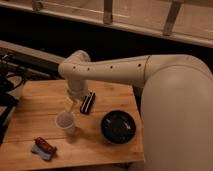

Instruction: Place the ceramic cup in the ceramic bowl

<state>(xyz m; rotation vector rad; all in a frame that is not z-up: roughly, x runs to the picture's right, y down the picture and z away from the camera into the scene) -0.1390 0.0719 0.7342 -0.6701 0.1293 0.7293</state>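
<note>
The white ceramic cup [65, 121] stands upright on the wooden table [35, 107], left of centre. The glossy black ceramic bowl [118, 126] sits to its right, near the table's front right, a short gap away from the cup. My white arm reaches in from the right and bends down over the table. My gripper [72, 102] hangs at the end of the wrist, just above and behind the cup, and is mostly hidden by the wrist. The cup rests on the table and is not lifted.
A flat black ribbed rectangular object [88, 102] lies just right of the gripper, behind the bowl. A red item on a blue cloth [44, 147] lies at the front left. Dark equipment stands off the table's left edge. My arm's bulk covers the right side.
</note>
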